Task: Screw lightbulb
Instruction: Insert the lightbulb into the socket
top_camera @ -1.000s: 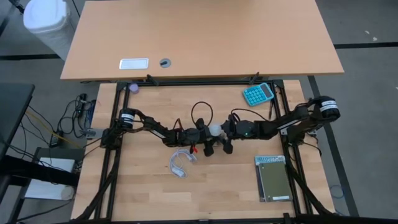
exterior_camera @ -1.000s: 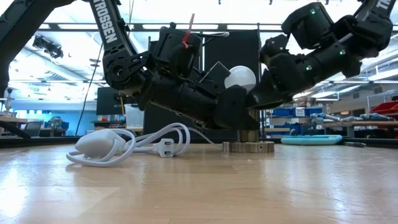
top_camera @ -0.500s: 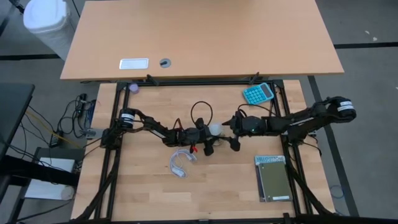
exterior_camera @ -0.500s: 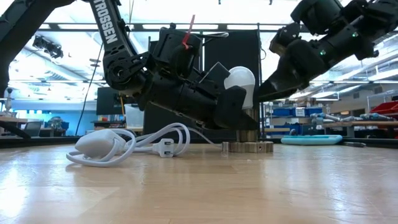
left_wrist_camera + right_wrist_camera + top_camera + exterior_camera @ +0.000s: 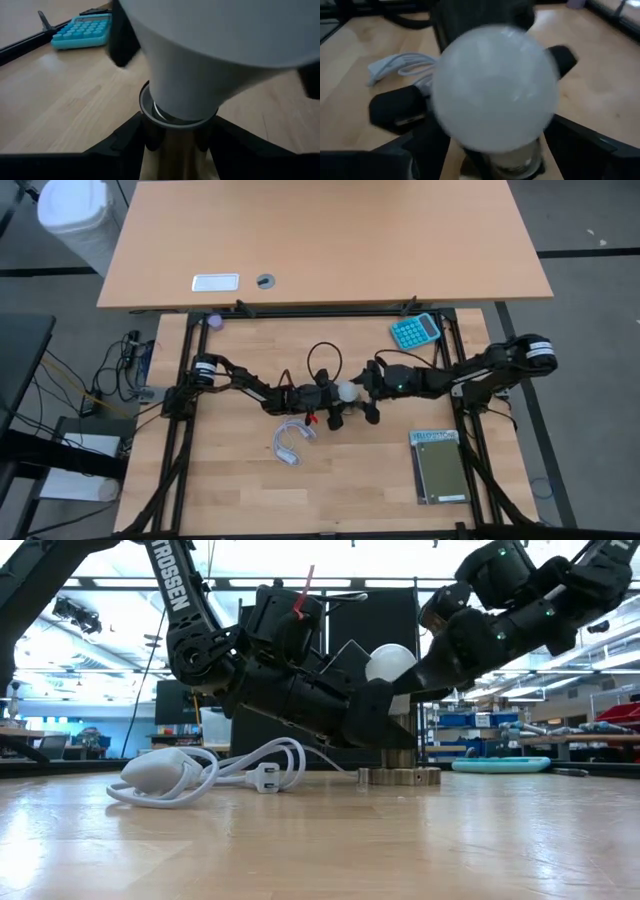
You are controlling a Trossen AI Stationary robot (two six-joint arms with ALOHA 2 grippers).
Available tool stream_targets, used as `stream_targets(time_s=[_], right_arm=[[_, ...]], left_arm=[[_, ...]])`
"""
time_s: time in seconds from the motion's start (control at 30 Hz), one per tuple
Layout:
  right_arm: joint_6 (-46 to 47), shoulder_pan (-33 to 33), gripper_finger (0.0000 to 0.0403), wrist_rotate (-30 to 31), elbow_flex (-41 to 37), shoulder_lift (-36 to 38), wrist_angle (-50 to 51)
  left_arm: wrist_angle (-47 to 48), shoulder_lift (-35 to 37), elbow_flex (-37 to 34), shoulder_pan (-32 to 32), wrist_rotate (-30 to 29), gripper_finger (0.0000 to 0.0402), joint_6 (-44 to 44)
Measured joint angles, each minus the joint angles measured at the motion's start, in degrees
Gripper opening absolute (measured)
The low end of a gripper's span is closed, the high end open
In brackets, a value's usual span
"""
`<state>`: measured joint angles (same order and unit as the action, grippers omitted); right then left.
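The white lightbulb (image 5: 390,664) stands upright with its base in a socket (image 5: 398,754), which sits on a round disc (image 5: 399,777) on the wooden table. My left gripper (image 5: 336,402) reaches in from the table's left and is shut on the socket below the bulb. My right gripper (image 5: 362,397) comes from the right, slanting down and open, with one finger on each side of the bulb's round head (image 5: 495,90). My left gripper pinches the socket's collar (image 5: 175,142) between its two fingers (image 5: 125,145), just under the bulb's neck. The fingers come nearly level from the table's left. The socket stands upright on its disc. My right gripper's fingers (image 5: 570,142) stand close beside the bulb; I cannot tell whether they touch it.
A coiled white cable with a plug (image 5: 292,442) lies near the left gripper. A teal calculator (image 5: 415,330) sits at the far right, and a grey-green booklet (image 5: 438,468) lies near the right front. A black wire loop (image 5: 325,358) rises behind the socket.
My right gripper has drawn back from the bulb toward the table's right edge and upward, then come back to it. The bulb, the socket and my left gripper have kept still.
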<state>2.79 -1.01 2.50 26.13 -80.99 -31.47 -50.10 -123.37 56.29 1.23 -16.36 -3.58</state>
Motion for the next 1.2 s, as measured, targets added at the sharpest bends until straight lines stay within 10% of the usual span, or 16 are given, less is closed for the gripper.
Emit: stream_targets(time_s=[0.97, 1.2], right_arm=[[-0.4, 0.1, 0.0305, 3.9, 0.0, 0.1, -0.3], [-0.4, 0.6, 0.024, 2.9, 0.0, -0.5, -1.5]], left_arm=[[0.2, 0.0, 0.0, 0.0, 2.3, 0.0193, 0.3], [0.3, 0.0, 0.0, 0.0, 2.3, 0.0193, 0.3]])
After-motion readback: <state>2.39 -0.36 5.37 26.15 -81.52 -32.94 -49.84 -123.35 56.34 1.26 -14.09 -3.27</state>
